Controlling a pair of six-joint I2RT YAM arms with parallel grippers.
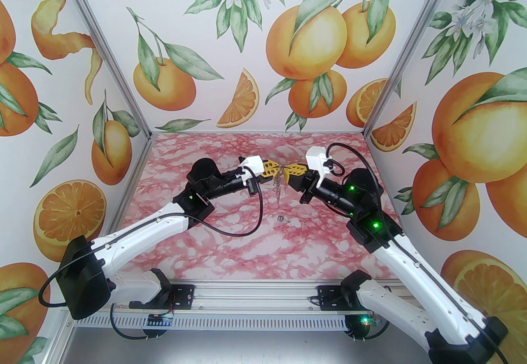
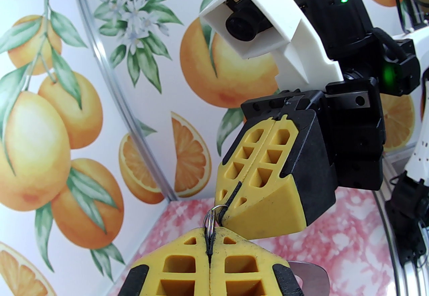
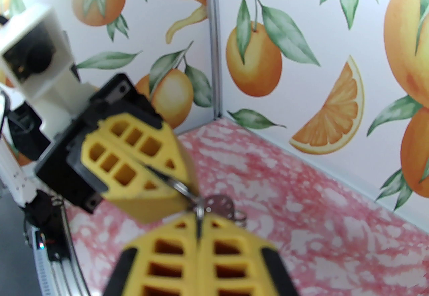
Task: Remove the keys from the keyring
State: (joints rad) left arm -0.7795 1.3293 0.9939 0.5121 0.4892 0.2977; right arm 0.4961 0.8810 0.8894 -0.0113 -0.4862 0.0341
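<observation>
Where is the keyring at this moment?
In the top view the keyring hangs in mid-air over the far middle of the table, dangling from where the shut left pincer and shut right pincer meet tip to tip.

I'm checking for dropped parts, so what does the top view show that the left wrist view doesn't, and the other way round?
Top: a loose key on the table, and keys dangling below the left tool and right tool. Left wrist: a silver ring between the tips, and the dark keyring edge nipped in each. Both: the tools shut, tip to tip.
</observation>
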